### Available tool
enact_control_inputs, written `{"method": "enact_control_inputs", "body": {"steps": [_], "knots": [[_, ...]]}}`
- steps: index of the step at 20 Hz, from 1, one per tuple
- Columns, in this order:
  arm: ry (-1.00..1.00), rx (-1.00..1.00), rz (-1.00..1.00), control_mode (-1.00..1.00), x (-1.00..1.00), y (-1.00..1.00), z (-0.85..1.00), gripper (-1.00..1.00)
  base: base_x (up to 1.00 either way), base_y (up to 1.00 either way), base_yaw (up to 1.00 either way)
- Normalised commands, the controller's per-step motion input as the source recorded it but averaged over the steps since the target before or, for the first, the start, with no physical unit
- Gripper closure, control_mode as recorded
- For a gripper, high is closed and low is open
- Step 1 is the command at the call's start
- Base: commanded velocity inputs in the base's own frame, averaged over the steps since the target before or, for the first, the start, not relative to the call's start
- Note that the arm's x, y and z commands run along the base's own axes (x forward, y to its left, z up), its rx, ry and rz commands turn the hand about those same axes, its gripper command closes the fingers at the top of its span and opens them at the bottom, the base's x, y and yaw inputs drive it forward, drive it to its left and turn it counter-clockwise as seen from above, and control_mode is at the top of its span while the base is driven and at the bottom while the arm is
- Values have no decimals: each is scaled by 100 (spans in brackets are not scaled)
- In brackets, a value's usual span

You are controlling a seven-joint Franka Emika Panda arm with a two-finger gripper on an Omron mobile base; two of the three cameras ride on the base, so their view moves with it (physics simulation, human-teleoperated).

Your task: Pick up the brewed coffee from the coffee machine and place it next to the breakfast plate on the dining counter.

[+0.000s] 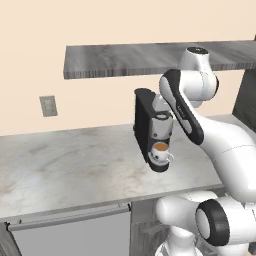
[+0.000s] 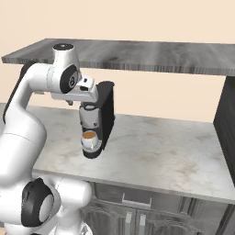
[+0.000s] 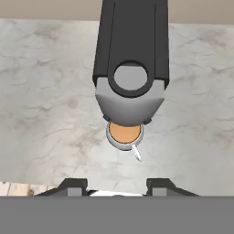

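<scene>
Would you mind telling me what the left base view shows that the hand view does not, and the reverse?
Left base view alone: a wall outlet, a grey shelf above the worktop, and the coffee machine's side, with the mug on the black drip base.

Hand view alone: the machine's top with its round grey lid, the fingertips parted, and the mug's handle aimed toward them.

Both: the coffee machine, the mug of coffee under its spout, and the marbled worktop.
</scene>
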Motion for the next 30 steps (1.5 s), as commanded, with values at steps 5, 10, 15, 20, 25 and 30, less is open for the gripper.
{"method": "enact_control_inputs", "body": {"steps": [5,10,15,20,25,30], "knots": [[-6,1,1,-100,-7,0,-21,-100,0,0,0],[-17,7,12,-100,-9,-8,-44,-100,0,0,0],[-17,2,24,-100,-8,-17,-37,-100,0,0,0],[0,0,25,-100,-1,-13,-37,-100,0,0,0],[-3,0,21,-100,-4,-8,-59,-100,0,0,0],[-7,0,12,-100,-2,-13,-63,-100,0,0,0]]}}
